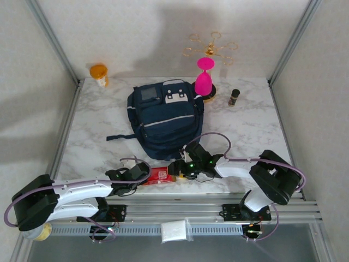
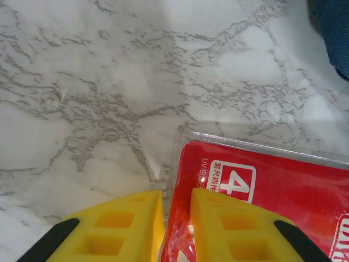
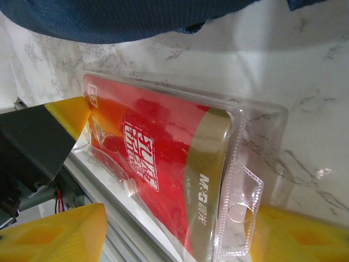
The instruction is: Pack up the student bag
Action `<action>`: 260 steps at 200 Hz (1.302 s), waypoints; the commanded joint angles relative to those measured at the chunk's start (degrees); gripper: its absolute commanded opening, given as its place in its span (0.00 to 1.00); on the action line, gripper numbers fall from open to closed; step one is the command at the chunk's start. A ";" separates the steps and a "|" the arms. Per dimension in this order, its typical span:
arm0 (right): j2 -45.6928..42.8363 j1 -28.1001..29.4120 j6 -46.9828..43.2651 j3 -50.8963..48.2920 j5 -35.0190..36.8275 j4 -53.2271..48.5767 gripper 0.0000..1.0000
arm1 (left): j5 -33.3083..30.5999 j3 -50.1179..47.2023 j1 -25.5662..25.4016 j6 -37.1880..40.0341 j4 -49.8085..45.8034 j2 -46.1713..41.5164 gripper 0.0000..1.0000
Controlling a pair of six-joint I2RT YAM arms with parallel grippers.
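The navy student bag (image 1: 163,117) lies flat mid-table with its white patches at the far end; its fabric fills the top of the right wrist view (image 3: 136,16). A red packet (image 1: 159,175) in a clear plastic blister lies just in front of it, at the table's near edge. My left gripper (image 1: 138,176) is at the packet's left end, its yellow fingers (image 2: 125,224) closed to a narrow gap with the packet's edge (image 2: 272,185) between them. My right gripper (image 1: 178,168) stands open at the right end, straddling the packet (image 3: 163,164) with its plastic edge right against one finger.
An orange bottle (image 1: 99,73) stands at the back left. A pink goblet (image 1: 204,79), a gold wire stand (image 1: 212,48) and a small dark bottle (image 1: 234,96) stand at the back right. The metal rail (image 1: 180,203) runs right below the packet.
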 commanded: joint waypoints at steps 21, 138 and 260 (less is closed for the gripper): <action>-1.39 0.72 1.42 0.27 -2.55 5.42 0.66 | 8.58 -7.11 0.49 -3.46 9.40 4.09 0.21; -10.44 0.66 4.21 -3.89 -0.40 10.67 0.54 | 9.45 -8.17 0.49 -3.29 11.18 2.87 0.20; -13.11 -0.34 0.20 -1.74 6.61 -2.57 0.22 | 8.14 -6.66 0.49 -2.60 9.11 2.07 0.22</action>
